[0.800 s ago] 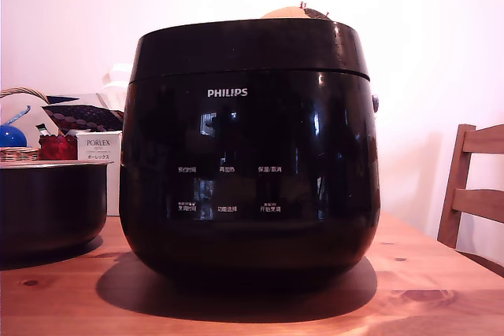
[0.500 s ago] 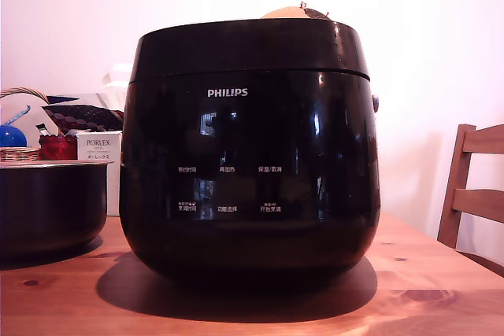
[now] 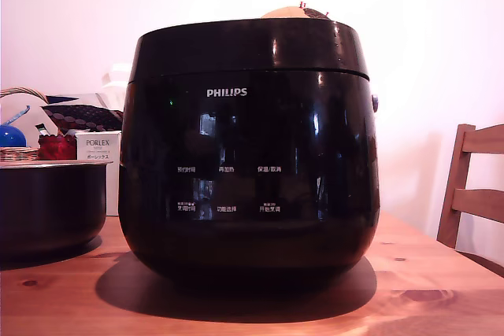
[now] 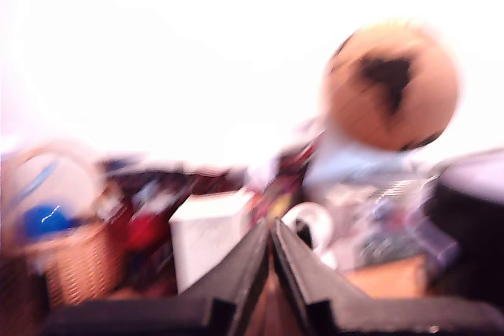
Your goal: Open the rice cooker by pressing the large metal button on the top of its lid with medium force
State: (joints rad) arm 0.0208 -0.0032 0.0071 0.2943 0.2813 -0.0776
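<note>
rice cooker (image 3: pixel 250 151): mid-tabletop (image 3: pixel 425 281), lid (image 3: pixel 250 47) down | gripper (image 4: pixel 272 230): fingertips pressed together, nothing between them, wrist view blurred | black pot (image 3: pixel 49 204): tabletop's left edge in the exterior view

A wooden worktop (image 3: pixel 425 289) with knots in its grain carries the glossy black rice cooker (image 3: pixel 248 163) at its middle. At the exterior view's left a smaller plain black pot (image 3: pixel 51 206) stands on it, and behind that a white box marked PORLEX (image 3: pixel 101 155).
</note>
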